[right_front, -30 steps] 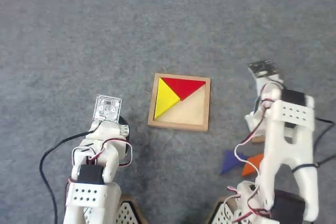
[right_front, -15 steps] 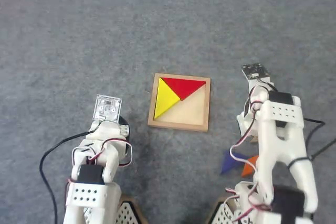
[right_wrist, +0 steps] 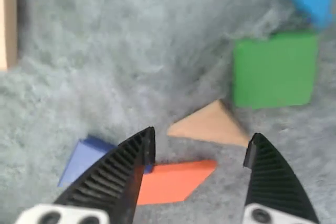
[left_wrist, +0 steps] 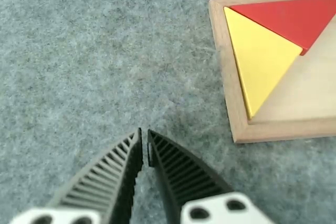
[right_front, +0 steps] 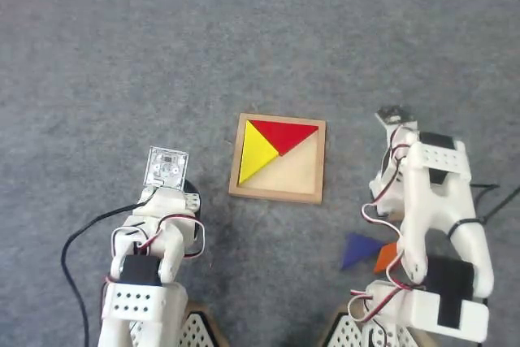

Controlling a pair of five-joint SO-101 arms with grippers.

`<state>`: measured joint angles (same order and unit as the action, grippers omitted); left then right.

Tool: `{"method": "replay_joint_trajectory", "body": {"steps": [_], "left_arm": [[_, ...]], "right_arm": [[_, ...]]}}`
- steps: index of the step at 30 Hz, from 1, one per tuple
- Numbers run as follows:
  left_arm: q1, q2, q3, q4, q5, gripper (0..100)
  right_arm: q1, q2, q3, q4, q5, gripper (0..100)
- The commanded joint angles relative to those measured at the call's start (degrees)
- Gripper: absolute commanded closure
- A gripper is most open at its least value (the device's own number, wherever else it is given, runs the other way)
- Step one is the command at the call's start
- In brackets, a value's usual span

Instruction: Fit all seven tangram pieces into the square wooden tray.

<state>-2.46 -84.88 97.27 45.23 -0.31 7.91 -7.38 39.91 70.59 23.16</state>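
While holding nothing, with the jaws of the right gripper (right_wrist: 203, 135) spread wide above 5 loose pieces, could go wrong in a few ways. Biggest thing first.

Could shove the wooden tray (right_front: 279, 194) across the soft grey mat (right_front: 122, 54) when pushing a piece in. Might then jolt the red triangle (right_front: 283, 134) and the yellow triangle (right_front: 256, 154) out of place. Could clip the green square (right_wrist: 275, 69) with 1 finger on the way down. Could pinch 2 pieces at once, with the tan triangle (right_wrist: 210, 125) right between the fingers and the orange piece (right_wrist: 176, 181) just beside it. Could also nudge the dark blue triangle (right_wrist: 84, 158), tucked up against the orange piece.

Now for room. Lots of bare mat beyond the tray and to its left. About half of the tray bare, on the side nearer the right arm. Raised rim all round, so lift each piece over, no sliding. Tight gaps in the loose bunch.

Left gripper (left_wrist: 144, 132) low over the mat near the tray, jaws almost closed, holding nothing.
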Motion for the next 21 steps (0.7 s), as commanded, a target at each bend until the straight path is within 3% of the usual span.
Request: {"method": "replay_joint_trajectory", "body": {"steps": [1,5,9,17,21], "left_arm": [[-0.3,-0.8,-0.5,0.4,0.4,98],[-0.3,-0.8,-0.5,0.4,0.4,98],[-0.3,-0.8,-0.5,0.4,0.4,98],[-0.3,-0.8,-0.5,0.4,0.4,98],[-0.3,-0.8,-0.5,0.4,0.4,98]], "right_arm": [[1.6,-0.4,0.9,1.0,1.8,70.9],[3.6,0.0,1.0,-0.9,0.3,70.9],[5.2,0.2,1.1,-4.3,-6.6,71.0],[5.1,-0.5,1.0,-4.1,-30.5,78.4],[5.7,-0.7,1.0,-2.4,-30.9,77.4]]}}
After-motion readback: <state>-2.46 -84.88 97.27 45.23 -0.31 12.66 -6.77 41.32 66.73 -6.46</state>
